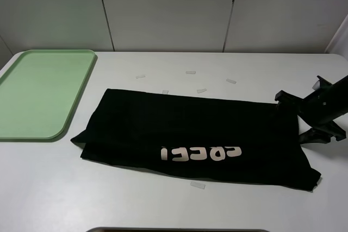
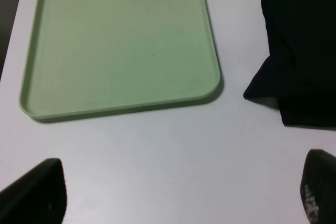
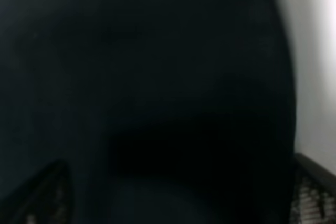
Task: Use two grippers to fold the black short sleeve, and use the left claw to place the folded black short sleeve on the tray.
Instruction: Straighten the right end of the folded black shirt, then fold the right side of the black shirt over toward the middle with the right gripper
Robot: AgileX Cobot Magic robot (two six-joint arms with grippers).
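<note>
At far left, tray: large flat light green plastic tray with rounded corners and a low rim (image 1: 32, 88) lies bare on the white table (image 1: 136, 205); clear of the cloth, likely so folding has room and the drop spot is ready
Left claw: black two-fingered left claw (image 2: 176, 198) is out of the high view; its wrist view shows dark fingertips (image 2: 34, 195) spread wide, nothing between them; hovers over bare table between the tray corner and the shirt end; likely placed to take that end
Shirt: soft black cloth short sleeve T-shirt (image 1: 190, 129) lies mid-table, well off the tray, already folded into a long band; pale pinkish-white lettering (image 1: 200, 153) faces up near the front edge; left end doubled over
Tape: small clear tape strips (image 1: 190, 73) scattered behind the shirt, one in front; probably position marks
Right gripper: glossy all-black right gripper (image 1: 293, 117) at the shirt's right end; jaws apart, straddling the edge; wrist view is filled with black cloth between the spread fingertips (image 3: 315, 192); cannot tell if pads touch cloth; set to pinch this end for a fold across, my guess
Stage: folding partway; tray step not yet done
</note>
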